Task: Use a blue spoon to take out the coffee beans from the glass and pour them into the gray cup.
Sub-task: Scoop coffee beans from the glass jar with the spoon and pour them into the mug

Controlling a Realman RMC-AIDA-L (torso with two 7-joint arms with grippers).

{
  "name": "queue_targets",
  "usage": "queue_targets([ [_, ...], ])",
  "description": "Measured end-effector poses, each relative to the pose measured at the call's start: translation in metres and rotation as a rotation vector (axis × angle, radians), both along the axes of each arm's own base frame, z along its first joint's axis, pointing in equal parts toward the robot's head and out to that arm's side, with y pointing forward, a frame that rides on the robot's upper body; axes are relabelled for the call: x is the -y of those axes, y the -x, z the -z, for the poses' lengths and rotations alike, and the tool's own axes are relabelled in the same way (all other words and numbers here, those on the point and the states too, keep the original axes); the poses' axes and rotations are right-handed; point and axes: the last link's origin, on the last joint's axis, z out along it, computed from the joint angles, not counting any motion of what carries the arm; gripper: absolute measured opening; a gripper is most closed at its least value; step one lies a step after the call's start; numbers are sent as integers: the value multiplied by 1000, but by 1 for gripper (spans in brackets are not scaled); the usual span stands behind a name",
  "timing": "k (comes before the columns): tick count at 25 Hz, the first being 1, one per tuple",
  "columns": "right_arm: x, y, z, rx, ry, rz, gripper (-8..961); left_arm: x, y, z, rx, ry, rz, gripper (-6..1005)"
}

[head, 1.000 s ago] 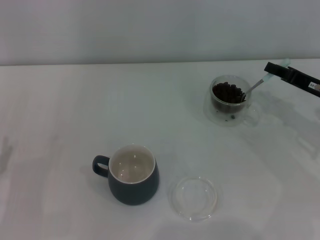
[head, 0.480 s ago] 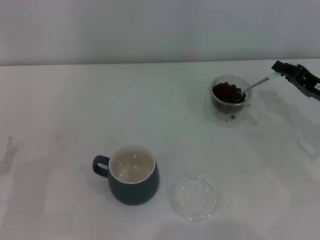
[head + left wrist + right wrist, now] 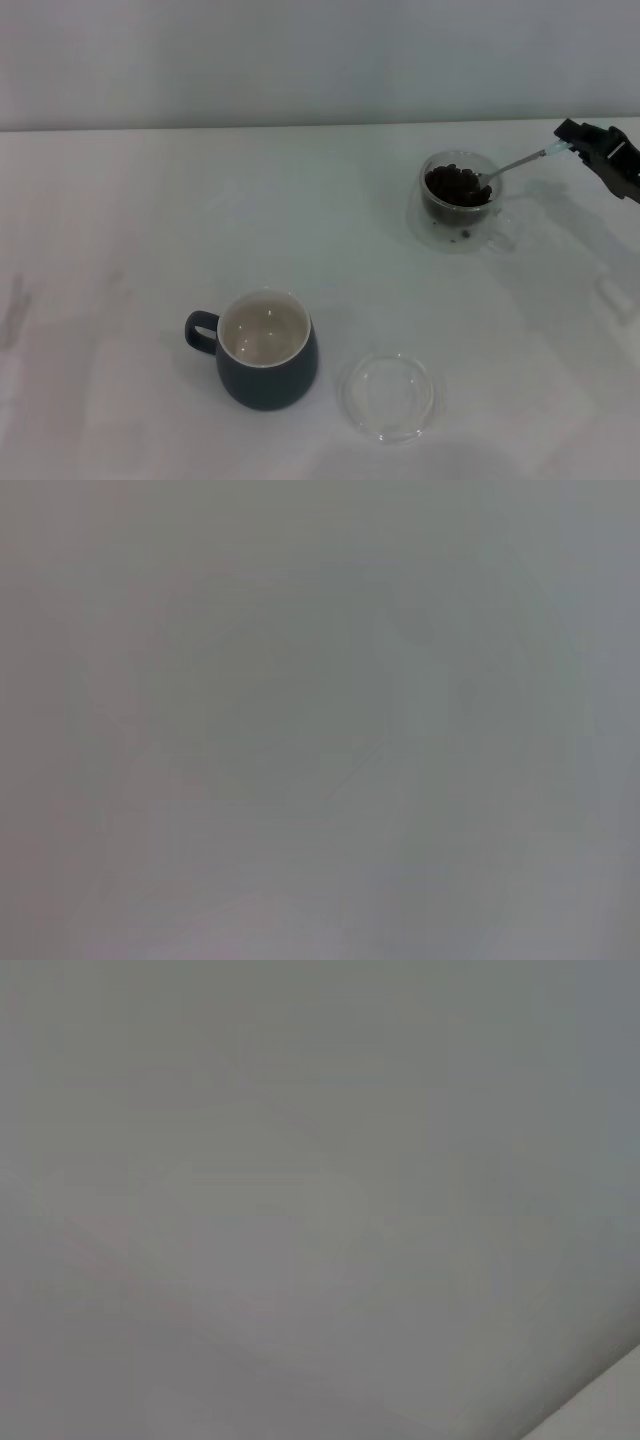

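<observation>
With the right gripper [image 3: 580, 140] at the far right clamped on the spoon [image 3: 522, 162], whose bowl sits in the beans [image 3: 457, 185] in the glass [image 3: 460, 203], lift it level, then carry it to the cup [image 3: 266, 349] near left.

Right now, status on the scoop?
Right gripper shut on spoon, bowl in glass among beans. Left gripper out of view. Gray cup empty; dish beside it, path open.
</observation>
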Motion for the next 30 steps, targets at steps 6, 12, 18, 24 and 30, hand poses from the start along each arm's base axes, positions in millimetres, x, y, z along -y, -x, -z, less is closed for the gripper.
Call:
queue_targets([
  [6, 2, -2, -1, -38, -21, 14, 146, 0, 1, -1, -4, 0, -1, 892],
  [12, 7, -4, -1, -106, -51, 23, 147, 0, 2, -2, -14, -1, -5, 892],
  [18, 10, -6, 0, -136, -60, 34, 147, -1, 2, -3, -15, -1, -2, 892],
  [24, 11, -7, 0, -148, -62, 36, 147, -1, 3, -4, -20, -2, -3, 892],
  [30, 12, -3, 1, -166, -60, 15, 147, -1, 3, -4, -24, -2, -4, 893],
])
